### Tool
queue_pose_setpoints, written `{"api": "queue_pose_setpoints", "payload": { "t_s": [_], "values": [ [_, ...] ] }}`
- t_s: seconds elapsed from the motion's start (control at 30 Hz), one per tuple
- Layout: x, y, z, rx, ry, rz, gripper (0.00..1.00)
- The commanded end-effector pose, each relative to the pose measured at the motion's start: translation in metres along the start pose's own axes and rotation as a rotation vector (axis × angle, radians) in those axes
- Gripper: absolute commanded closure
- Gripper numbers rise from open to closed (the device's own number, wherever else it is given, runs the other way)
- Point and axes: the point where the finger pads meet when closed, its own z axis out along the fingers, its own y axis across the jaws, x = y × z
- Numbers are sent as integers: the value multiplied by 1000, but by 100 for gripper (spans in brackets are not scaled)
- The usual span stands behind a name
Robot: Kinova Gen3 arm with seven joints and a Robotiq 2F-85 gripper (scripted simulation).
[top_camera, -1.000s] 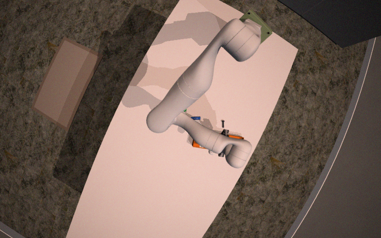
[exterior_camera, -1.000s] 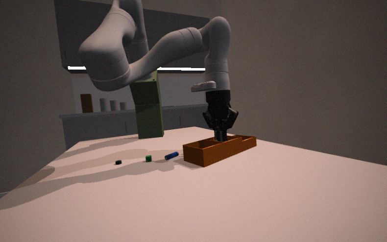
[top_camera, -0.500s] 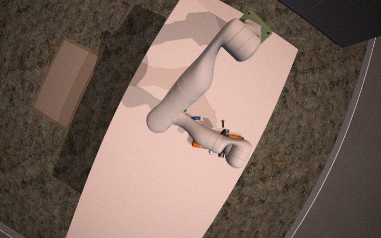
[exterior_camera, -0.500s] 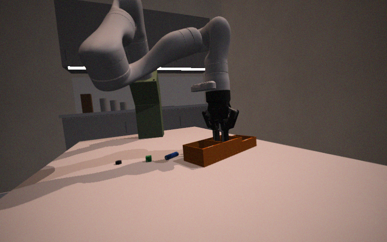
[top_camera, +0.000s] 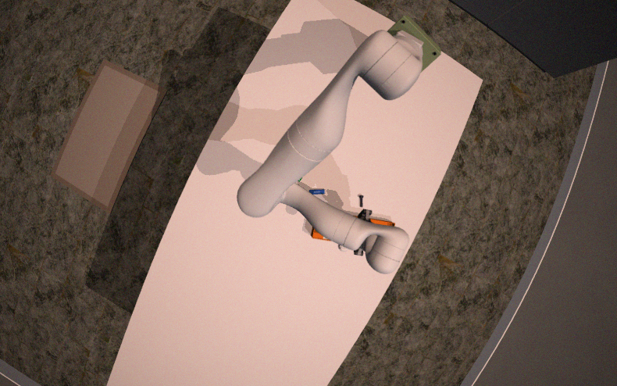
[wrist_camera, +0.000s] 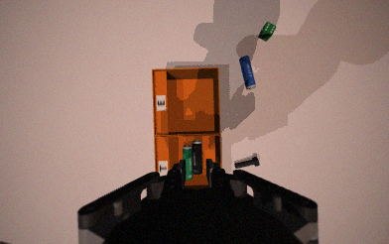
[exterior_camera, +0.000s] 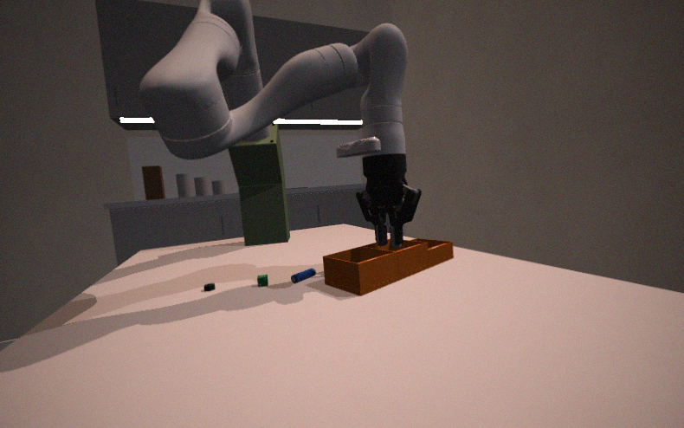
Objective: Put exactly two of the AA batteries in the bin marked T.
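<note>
The orange bin (wrist_camera: pixel 187 126) has two compartments in the wrist view, the far one marked E and the near one marked T (wrist_camera: pixel 189 160). A green AA battery (wrist_camera: pixel 188 163) and a dark AA battery (wrist_camera: pixel 197 157) lie side by side in the T compartment. My gripper (wrist_camera: pixel 195 166) hangs straight above them with its fingers a little apart and nothing between them. In the exterior view the fingertips (exterior_camera: pixel 388 239) dip to the rim of the bin (exterior_camera: pixel 387 263). A blue AA battery (wrist_camera: pixel 247 72) lies on the table beside the E compartment.
A small green block (wrist_camera: pixel 267 31) lies beyond the blue battery. A dark bolt (wrist_camera: pixel 247 161) lies on the table right of the T compartment. A small black piece (exterior_camera: pixel 209 286) lies further left. The arm's green base (exterior_camera: pixel 261 199) stands at the table's back.
</note>
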Motion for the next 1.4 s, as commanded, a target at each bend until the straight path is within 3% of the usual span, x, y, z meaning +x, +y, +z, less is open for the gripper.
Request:
{"api": "queue_pose_setpoints", "payload": {
  "t_s": [0.0,0.43,0.5,0.73,0.77,0.9,1.37],
  "values": [
    [-1,-2,-5,6,-1,-3,71],
    [-1,-2,-20,6,-1,-3,71],
    [-1,-2,-29,6,-1,-3,71],
    [-1,-2,-29,6,-1,-3,71],
    [-1,-2,-33,6,-1,-3,0],
    [-1,-2,-41,6,-1,-3,0],
    [-1,-2,-97,6,-1,-3,0]
  ]
}}
